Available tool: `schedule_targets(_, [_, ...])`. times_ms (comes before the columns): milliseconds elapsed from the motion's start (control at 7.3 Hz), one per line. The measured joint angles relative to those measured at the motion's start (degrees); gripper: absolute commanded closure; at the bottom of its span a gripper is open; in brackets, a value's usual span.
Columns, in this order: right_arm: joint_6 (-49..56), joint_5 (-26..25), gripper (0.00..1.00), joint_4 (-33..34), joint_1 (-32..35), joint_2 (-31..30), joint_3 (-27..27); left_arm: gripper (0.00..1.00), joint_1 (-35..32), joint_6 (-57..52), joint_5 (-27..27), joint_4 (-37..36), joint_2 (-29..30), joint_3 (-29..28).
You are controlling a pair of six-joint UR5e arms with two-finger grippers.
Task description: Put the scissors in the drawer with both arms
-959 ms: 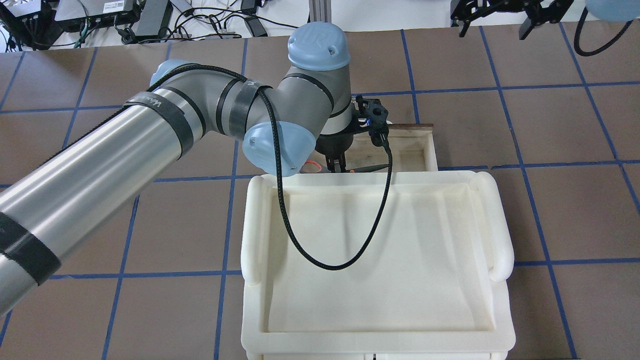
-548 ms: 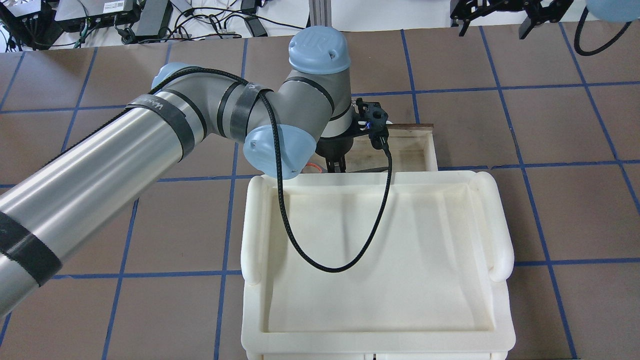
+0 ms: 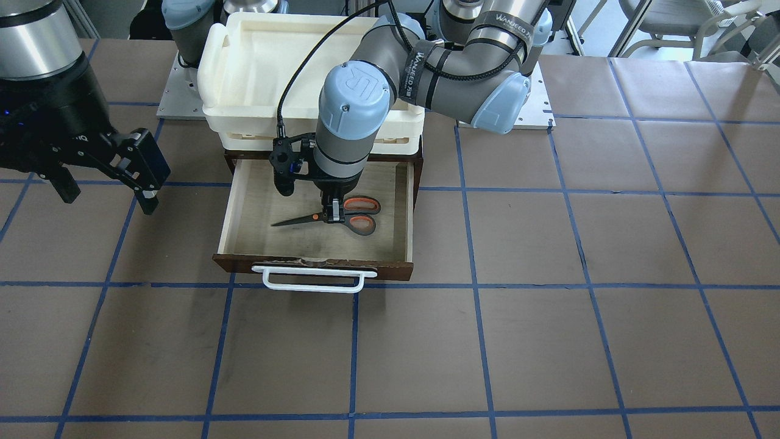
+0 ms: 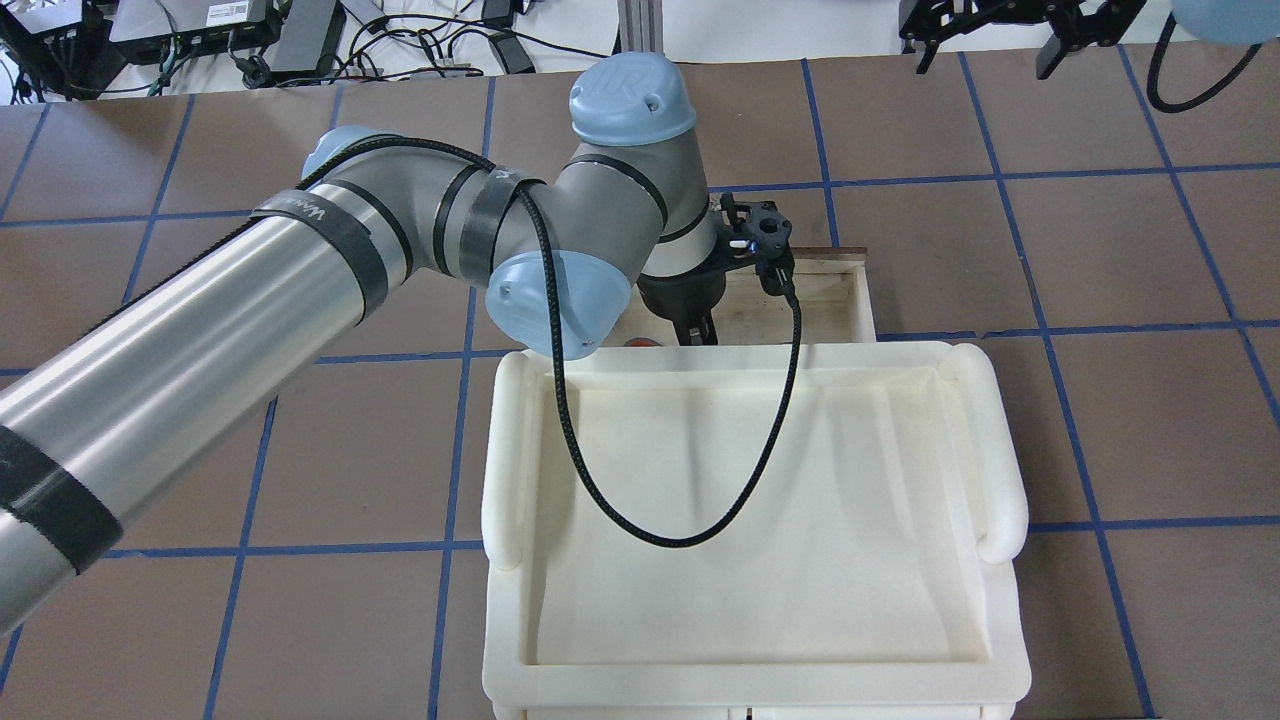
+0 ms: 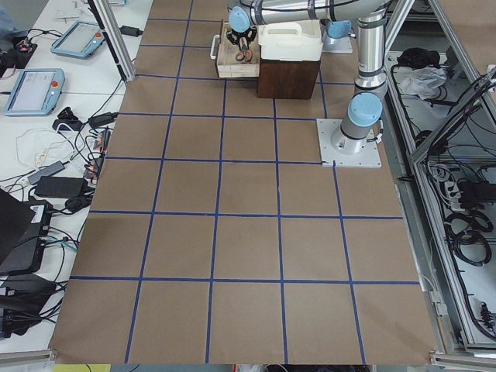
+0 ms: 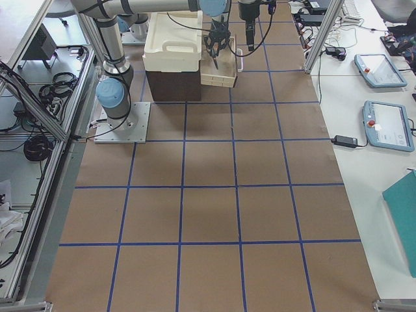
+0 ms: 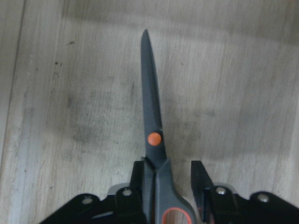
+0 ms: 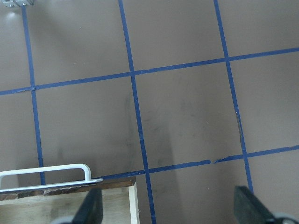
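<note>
Front-facing view: the scissors (image 3: 314, 217) lie inside the open drawer (image 3: 390, 268). Their long axis runs parallel to the drawer front, with the blades toward the robot's right and the loops toward its left. The left gripper (image 3: 332, 214) points straight down over them, just handle-side of the pivot. The right gripper (image 3: 109, 204) hangs off to the drawer's side, spread and empty. It is the farther one from the white handle (image 3: 314, 281).

Overhead view: the tray (image 4: 505, 460) rim hides nearly all of the scissors, and only an orange bit shows beside the left gripper's fingers. One second ago the blade and an orange loop showed above that rim, so I judge the scissors are lower now. The wrist has also shifted slightly toward the robot's right.

Left and right side views: too small, they only confirm the left arm is over the drawer.

Left wrist view: the blades run straight away from the camera. The fingers (image 7: 201, 173) stand apart, one side touching the shank and a clear gap on the other, so the grip looks let go.

Right wrist view: fingers wide apart with nothing between them, and the drawer corner is below.

Next is probably a straight lift out.
</note>
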State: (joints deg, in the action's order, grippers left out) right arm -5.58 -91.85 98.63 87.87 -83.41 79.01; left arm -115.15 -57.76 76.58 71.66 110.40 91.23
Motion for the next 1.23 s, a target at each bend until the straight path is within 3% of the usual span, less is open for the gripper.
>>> schedule_targets(411, [0.0, 0.0, 0.0, -0.1, 0.0, -0.1, 0.0, 0.3, 0.3, -0.3, -0.5, -0.7, -0.8, 0.0])
schedule_targets(685, [0.0, 0.1, 0.0, 0.0, 0.0, -0.6, 0.0, 0.21, 2.2, -0.3, 0.0, -1.3, -2.7, -0.9])
schedule_targets(1233, [0.0, 0.1, 0.0, -0.1, 0.1, -0.9, 0.5, 0.15, 12.4, -0.2, 0.2, 3.2, -9.8, -3.2])
